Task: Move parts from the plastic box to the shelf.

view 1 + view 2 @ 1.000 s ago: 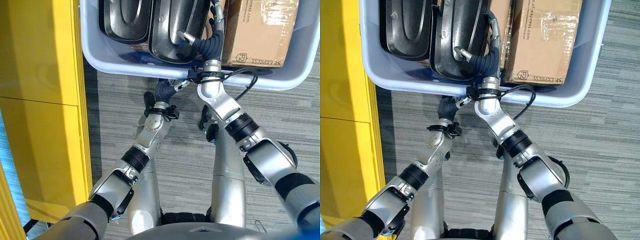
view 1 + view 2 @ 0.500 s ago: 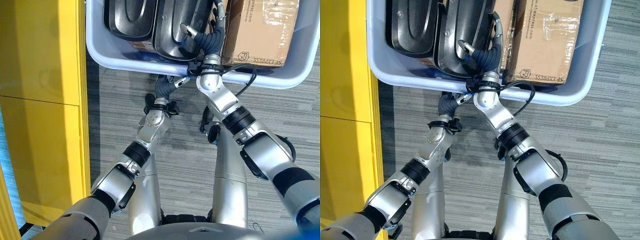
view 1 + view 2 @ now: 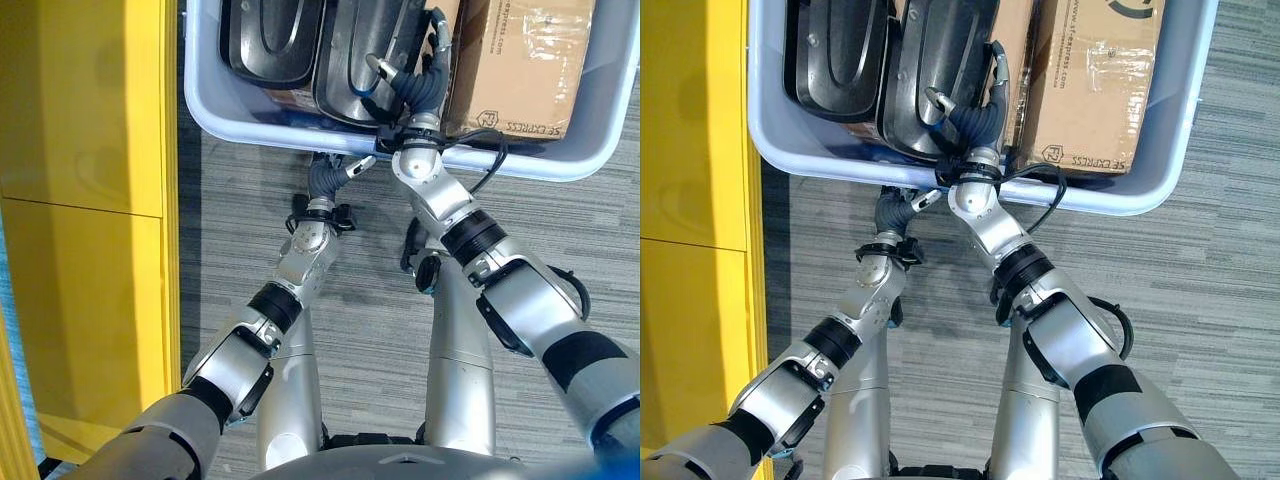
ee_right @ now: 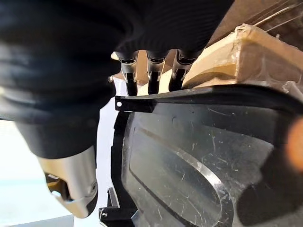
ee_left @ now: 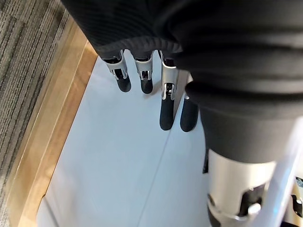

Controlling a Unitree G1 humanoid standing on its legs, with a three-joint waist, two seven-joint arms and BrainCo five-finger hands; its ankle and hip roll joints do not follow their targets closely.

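Parts, two black moulded shells, lie side by side in the box (image 3: pixel 600 110) at the frame's upper centre: the right part (image 3: pixel 355 55) and the left part (image 3: pixel 270 40), beside a carton (image 3: pixel 520 60). Step in hand, by judgement: taking hold of the right part. Right hand (image 3: pixel 405 80) is over its rim; the wrist view shows fingers (image 4: pixel 150 78) hooked behind the edge, thumb on the near side, not yet gripping. Left hand (image 3: pixel 340 172) sits below the box wall, fingers (image 5: pixel 165 106) straight, open. Next move calls for closing the right hand, then a lift clear of the wall. Surface is glossy and scuffed.
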